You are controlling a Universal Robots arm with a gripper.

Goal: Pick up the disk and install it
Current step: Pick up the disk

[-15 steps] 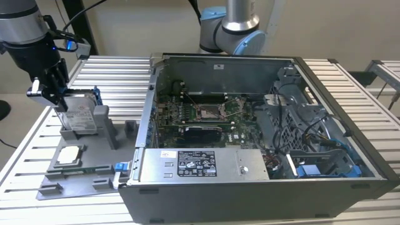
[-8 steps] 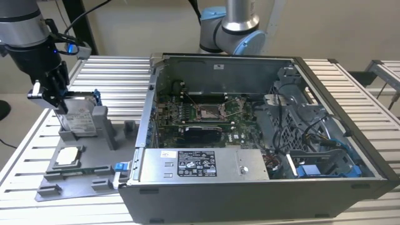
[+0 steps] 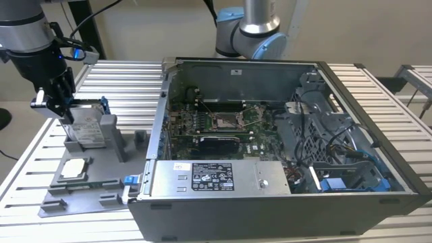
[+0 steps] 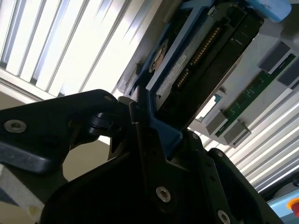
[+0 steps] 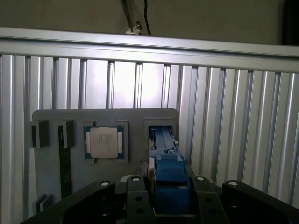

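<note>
The disk (image 3: 88, 129) stands on edge in a slot of the grey fixture plate (image 3: 91, 190) at the exterior view's left, its silver face and white label showing inside a blue bracket. My gripper (image 3: 66, 112) sits on the disk's upper end, with a finger on either side. In the first wrist view the blue bracket (image 5: 170, 171) is held between the two black fingers (image 5: 136, 197), and my gripper (image 5: 170, 189) is shut on it. The second wrist view shows the disk (image 4: 187, 63) running away from my gripper (image 4: 152, 122), which clamps the bracket's edge.
An open computer case (image 3: 172, 101) fills the exterior view's middle and right, with its motherboard (image 3: 223, 124), a labelled grey metal box (image 3: 216, 178) and a blue-trimmed bay (image 3: 351, 178). A small square chip (image 5: 103, 142) and a memory stick (image 5: 64, 158) lie on the plate. A slatted aluminium table (image 3: 128, 81) lies beneath.
</note>
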